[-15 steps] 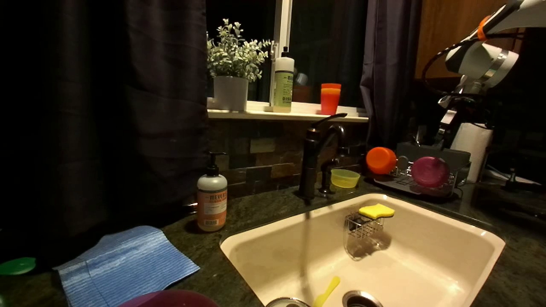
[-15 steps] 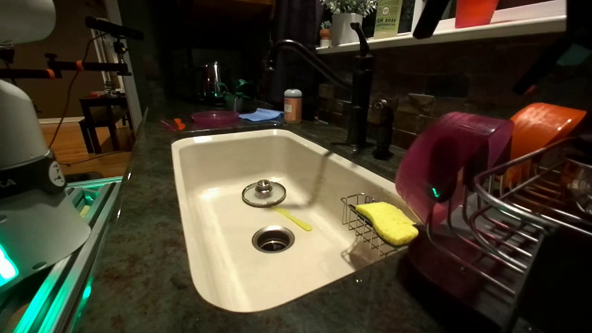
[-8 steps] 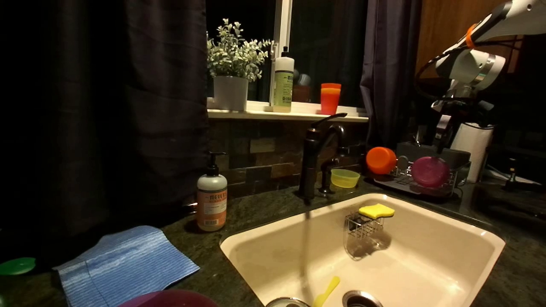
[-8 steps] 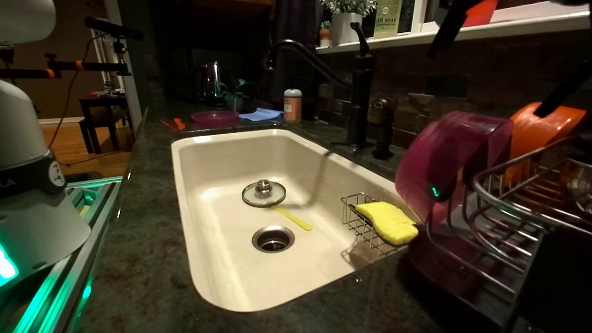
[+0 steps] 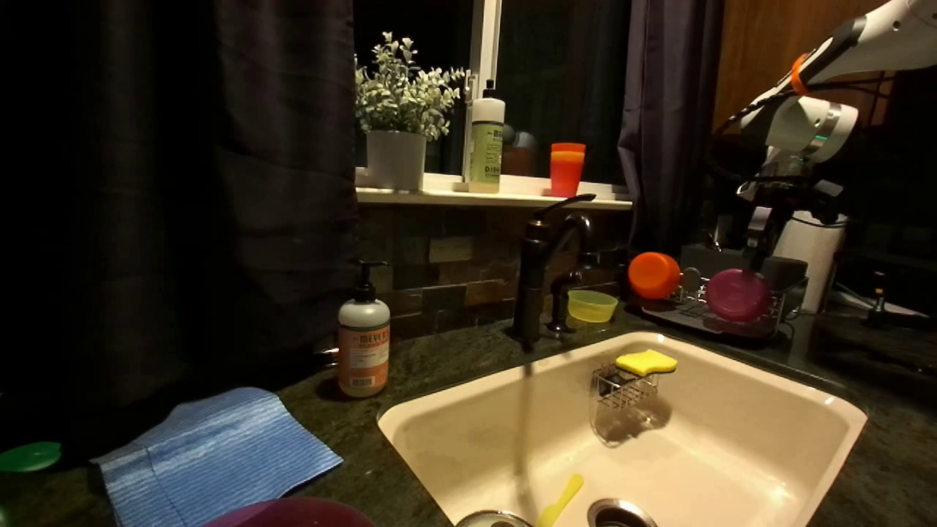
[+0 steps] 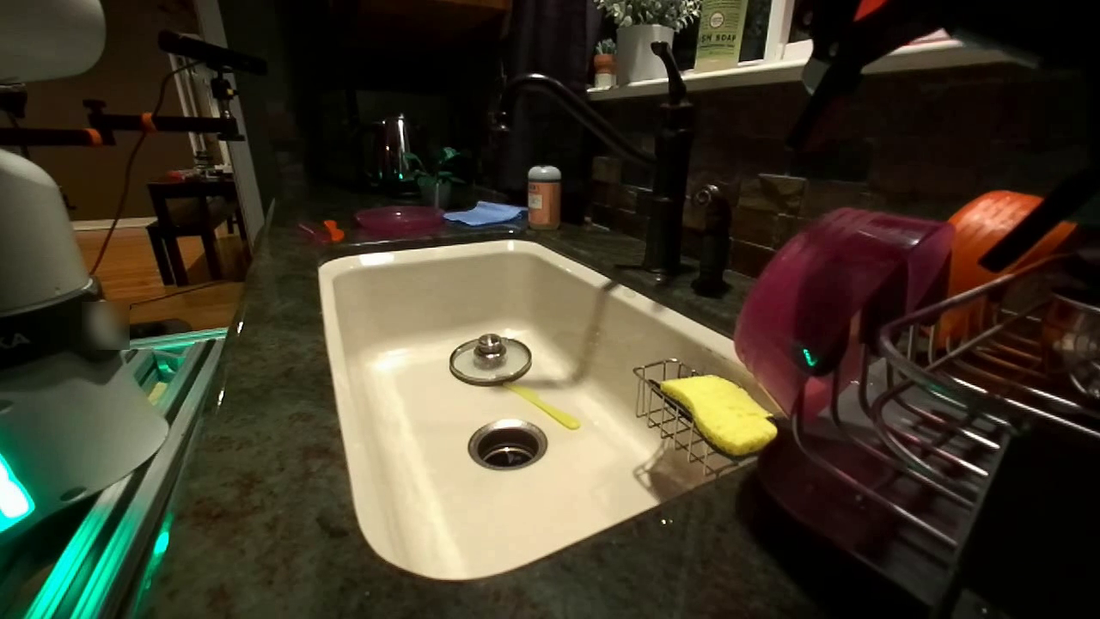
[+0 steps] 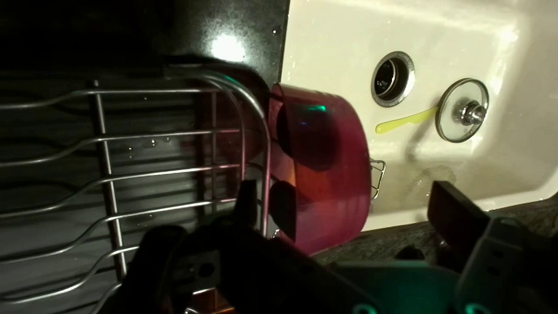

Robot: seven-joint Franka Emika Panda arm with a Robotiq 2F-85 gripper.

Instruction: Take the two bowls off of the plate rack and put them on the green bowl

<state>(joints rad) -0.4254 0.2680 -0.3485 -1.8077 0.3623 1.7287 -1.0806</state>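
Observation:
The magenta bowl (image 5: 738, 296) stands on its side in the plate rack (image 6: 919, 507), nearest the sink end; it also shows in an exterior view (image 6: 825, 292) and the wrist view (image 7: 335, 157). The orange-red bowl (image 5: 654, 276) stands on edge in the rack nearer the wall and shows in an exterior view (image 6: 988, 223). The green bowl (image 5: 591, 306) sits upright on the counter behind the sink, beside the faucet. My gripper (image 7: 344, 200) is open and empty, pointing down above the magenta bowl, a finger on either side of it in the wrist view. The finger depth is unclear.
The sink (image 6: 412, 516) holds a glass lid (image 6: 490, 361) and a yellow knife (image 6: 546, 406). A yellow sponge (image 6: 722, 413) sits in a wire caddy. The tall dark faucet (image 5: 533, 285) stands left of the green bowl. A paper towel roll (image 5: 823, 252) stands behind the rack.
My arm has moved left and down in an exterior view, and the open fingers have come lower, closer to the magenta bowl. The bowls and rack have not moved.

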